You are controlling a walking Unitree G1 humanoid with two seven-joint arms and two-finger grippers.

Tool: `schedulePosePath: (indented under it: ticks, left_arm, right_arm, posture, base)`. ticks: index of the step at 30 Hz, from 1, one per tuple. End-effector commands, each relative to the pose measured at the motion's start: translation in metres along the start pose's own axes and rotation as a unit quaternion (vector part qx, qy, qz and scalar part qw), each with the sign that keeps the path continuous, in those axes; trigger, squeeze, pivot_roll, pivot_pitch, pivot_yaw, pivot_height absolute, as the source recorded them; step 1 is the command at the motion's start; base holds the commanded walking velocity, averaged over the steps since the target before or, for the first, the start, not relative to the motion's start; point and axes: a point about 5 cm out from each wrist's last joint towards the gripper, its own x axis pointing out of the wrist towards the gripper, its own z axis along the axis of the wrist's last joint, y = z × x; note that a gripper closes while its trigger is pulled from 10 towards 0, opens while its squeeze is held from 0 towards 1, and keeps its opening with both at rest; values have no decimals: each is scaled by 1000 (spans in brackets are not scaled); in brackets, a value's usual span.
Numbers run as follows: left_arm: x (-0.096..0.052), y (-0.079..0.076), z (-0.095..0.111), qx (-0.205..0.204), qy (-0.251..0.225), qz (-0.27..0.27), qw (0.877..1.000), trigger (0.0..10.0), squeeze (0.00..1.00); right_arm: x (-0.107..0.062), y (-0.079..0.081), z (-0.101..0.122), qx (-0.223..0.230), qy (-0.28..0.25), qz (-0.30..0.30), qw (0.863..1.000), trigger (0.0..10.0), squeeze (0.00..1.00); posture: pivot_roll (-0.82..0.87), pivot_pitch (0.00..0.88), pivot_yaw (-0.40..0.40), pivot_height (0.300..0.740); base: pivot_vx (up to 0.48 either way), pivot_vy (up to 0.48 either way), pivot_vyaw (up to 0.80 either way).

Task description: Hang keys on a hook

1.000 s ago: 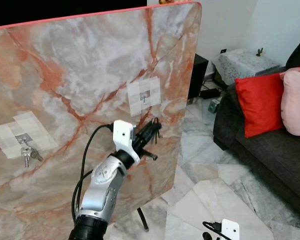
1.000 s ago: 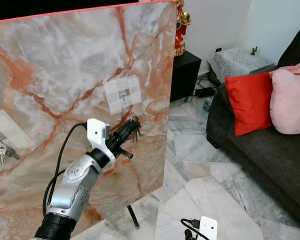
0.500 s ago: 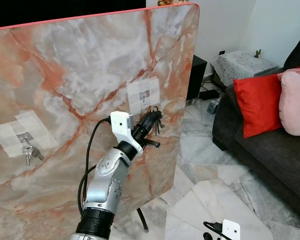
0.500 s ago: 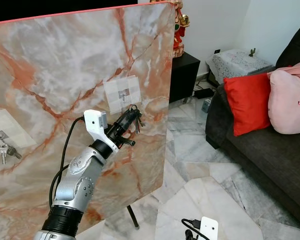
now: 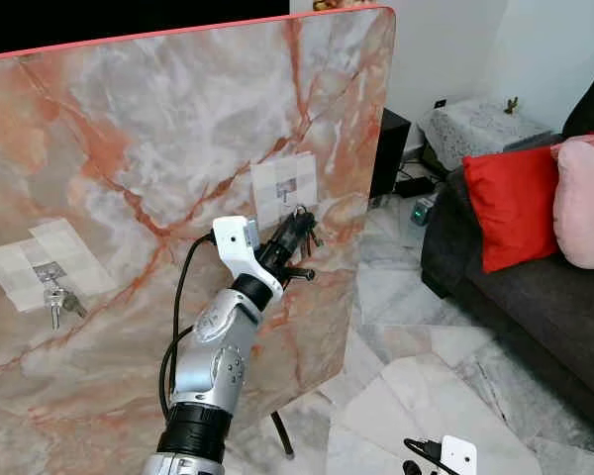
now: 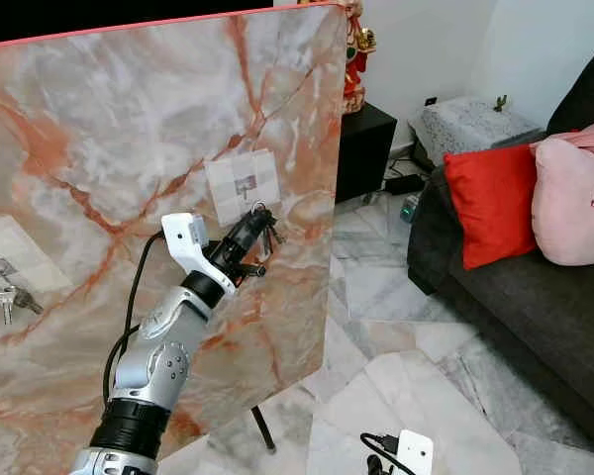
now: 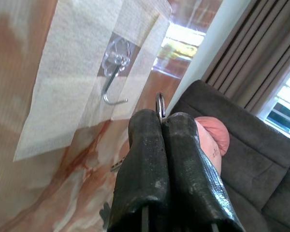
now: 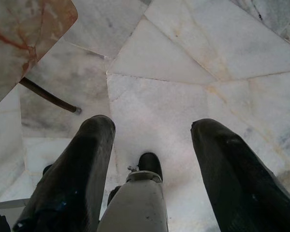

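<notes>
Left gripper (image 7: 162,126) jaws are pressed together on the keys (image 5: 303,226), pinching just below the ring so its loop stands free above the fingertips for threading. The keys sit just beside the hook (image 7: 112,79) on the taped patch of the marble board (image 5: 158,119), not yet hung. Right gripper (image 8: 150,145) hangs idle over the floor, jaws spread.

A pink-and-white marbled board (image 5: 129,129) with orange veins carries white tape patches (image 5: 284,190), beside a red cushion (image 5: 515,203), pink pillow (image 5: 584,203) and dark grey sofa (image 5: 544,307).
</notes>
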Motion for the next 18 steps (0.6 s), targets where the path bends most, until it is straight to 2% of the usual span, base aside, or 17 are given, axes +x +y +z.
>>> schedulePosePath:
  ticks: [1,6,8,18]
  left_arm:
    - [6,-2,2,-7,-6,2,1000,10000,0]
    - [8,-1,2,-19,-9,11,1000,10000,0]
    - [9,1,2,-42,-12,21,999,10000,0]
    - [9,8,1,-53,-14,37,998,10000,0]
  right_arm:
    - [0,-1,1,4,-2,-3,1000,10000,0]
    - [0,-1,1,5,-2,-4,1000,10000,0]
    - [0,-1,0,5,-2,-4,1000,10000,0]
    - [0,-1,0,3,0,-1,1000,10000,0]
  posture:
    - [-18,0,-27,740]
    - [-18,0,-27,740]
    - [-25,0,-25,740]
    - [-24,0,-23,740]
  base:
    - [0,0,0]
    - [0,0,0]
    - [0,0,0]
    - [0,0,0]
